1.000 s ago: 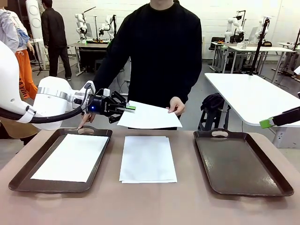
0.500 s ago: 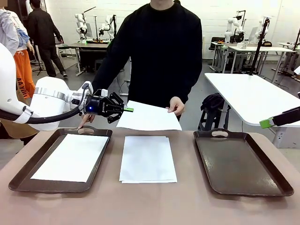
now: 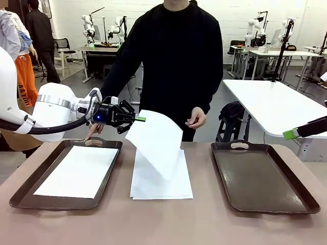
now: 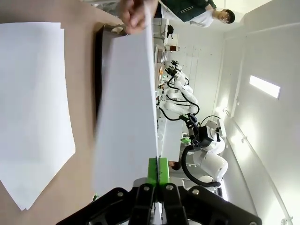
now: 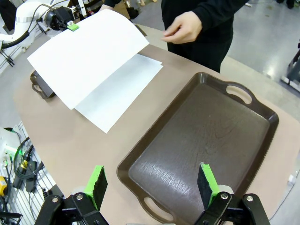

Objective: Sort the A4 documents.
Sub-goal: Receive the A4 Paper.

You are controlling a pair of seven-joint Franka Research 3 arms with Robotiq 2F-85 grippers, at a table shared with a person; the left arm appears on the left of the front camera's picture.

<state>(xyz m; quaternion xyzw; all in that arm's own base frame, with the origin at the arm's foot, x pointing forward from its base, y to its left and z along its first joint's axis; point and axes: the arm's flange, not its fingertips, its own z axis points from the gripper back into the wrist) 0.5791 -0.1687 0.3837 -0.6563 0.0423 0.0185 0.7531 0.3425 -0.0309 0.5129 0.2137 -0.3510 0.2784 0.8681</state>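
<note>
Front view: left tool [image 3: 139, 119], level, pinches corner of drooping sheet [image 3: 156, 143].

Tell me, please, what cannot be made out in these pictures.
Front view: the held sheet, pinched by the left gripper, covers the far part of the stack; its sheets cannot be counted.
Front view: the right gripper is cut off by the right edge.
Right wrist view: the held sheet hides most of the left tray.
Left wrist view: the person's hand is blurred.
</note>
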